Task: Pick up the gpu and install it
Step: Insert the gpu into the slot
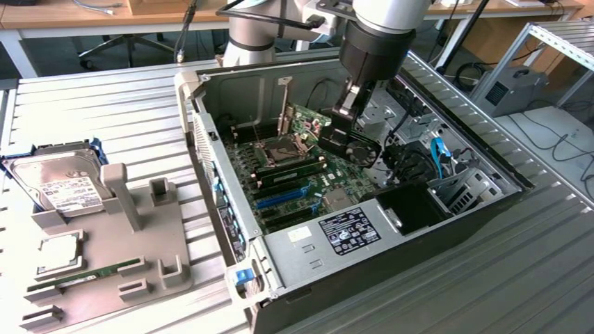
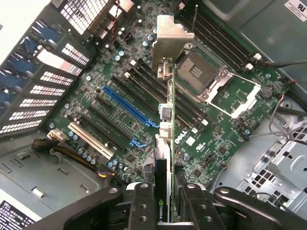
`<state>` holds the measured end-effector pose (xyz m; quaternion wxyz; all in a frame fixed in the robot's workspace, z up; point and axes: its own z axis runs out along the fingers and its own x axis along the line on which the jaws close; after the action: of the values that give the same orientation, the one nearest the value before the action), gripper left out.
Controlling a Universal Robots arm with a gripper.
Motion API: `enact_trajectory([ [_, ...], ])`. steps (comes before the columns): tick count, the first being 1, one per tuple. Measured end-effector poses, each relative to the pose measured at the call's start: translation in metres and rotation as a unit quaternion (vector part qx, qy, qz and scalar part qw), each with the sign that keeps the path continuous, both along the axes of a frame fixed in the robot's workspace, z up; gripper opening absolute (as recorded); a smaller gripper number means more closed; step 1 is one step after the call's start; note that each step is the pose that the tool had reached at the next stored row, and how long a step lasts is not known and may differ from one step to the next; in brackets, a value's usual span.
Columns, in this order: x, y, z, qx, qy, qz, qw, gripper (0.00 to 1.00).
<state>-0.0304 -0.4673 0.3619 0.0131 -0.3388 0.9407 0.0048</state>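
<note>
My gripper (image 1: 346,117) hangs inside the open computer case (image 1: 464,149), shut on the gpu (image 1: 355,142). The gpu is a black card with a round fan. It is held on edge, above the green motherboard (image 1: 292,182) and apart from it. In the wrist view the gpu (image 2: 166,117) runs edge-on away from the gripper (image 2: 165,208), with its silvery end bracket (image 2: 171,40) at the far end. Black fingers (image 2: 144,206) press on both faces of the card. Beneath it lie the blue slot (image 2: 128,106) and the black slots beside it.
The open CPU socket (image 1: 277,149) sits towards the exterior view's left of the card, and drive cages and cables (image 1: 436,160) crowd the other side. The power supply (image 1: 339,233) fills the case's near end. A grey fixture (image 1: 121,229) outside holds a hard drive (image 1: 60,186), a CPU (image 1: 60,252) and a memory stick (image 1: 88,273).
</note>
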Motion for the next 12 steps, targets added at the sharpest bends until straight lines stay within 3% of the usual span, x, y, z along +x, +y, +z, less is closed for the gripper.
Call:
enact_trajectory([
  [3, 0.0000, 0.0000, 0.0000, 0.0000, 0.0000, 0.007, 1.0000, 0.26],
  [6, 0.0000, 0.0000, 0.0000, 0.0000, 0.0000, 0.066, 0.9978, 0.26],
  [7, 0.0000, 0.0000, 0.0000, 0.0000, 0.0000, 0.085, 0.9964, 0.26],
  [10, 0.0000, 0.0000, 0.0000, 0.0000, 0.0000, 0.148, 0.9891, 0.26],
  [12, 0.0000, 0.0000, 0.0000, 0.0000, 0.0000, 0.173, 0.9850, 0.26],
])
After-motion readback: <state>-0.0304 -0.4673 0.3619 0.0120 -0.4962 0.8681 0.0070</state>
